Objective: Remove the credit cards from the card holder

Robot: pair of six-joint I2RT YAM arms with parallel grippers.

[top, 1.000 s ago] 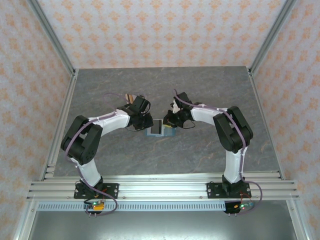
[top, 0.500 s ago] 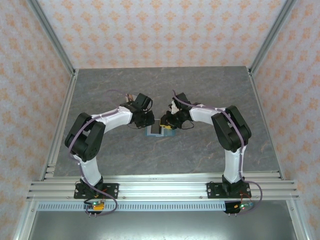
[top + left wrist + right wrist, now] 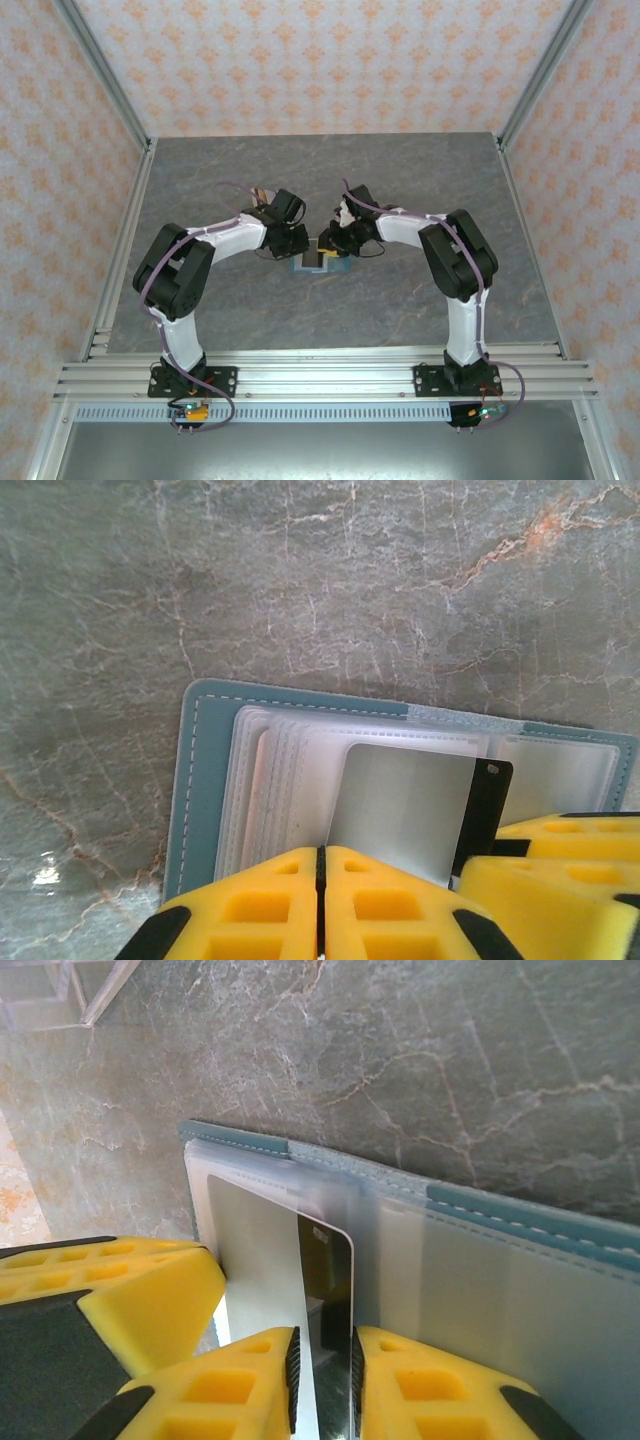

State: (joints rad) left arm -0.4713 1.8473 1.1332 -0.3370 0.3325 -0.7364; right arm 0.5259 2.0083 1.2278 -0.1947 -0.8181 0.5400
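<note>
So both arms are bent in toward the middle of the grey marble-look table (image 3: 420,190), and the card holder (image 3: 318,263) lies flat and open on it right between them, with the left gripper (image 3: 297,247) and right gripper (image 3: 333,248) crowded over it from either side. In the left wrist view the teal card holder (image 3: 190,780) has its stack of clear plastic sleeves (image 3: 280,770) facing up, and one credit card shows: a silvery grey card (image 3: 400,800) with a black stripe along its right edge. The left gripper (image 3: 320,890) has its yellow pads pressed flat together with just a thin seam and nothing visible between them. It sits over the near edge of the holder, and the grey card's lower edge disappears behind it. I honestly can't tell if it's touching the holder. The right gripper (image 3: 505,848) comes in from the right, and the card's black edge runs into the slot between its pads. From the right wrist, the right gripper (image 3: 325,1380) has its fingers pulled in close on either side of the card's edge, still apart and not yet pinching it, with the grey card (image 3: 255,1250) flat on the sleeves. The left gripper's fingers (image 3: 120,1280) sit just beside it, over the holder's left end (image 3: 230,1140).
</note>
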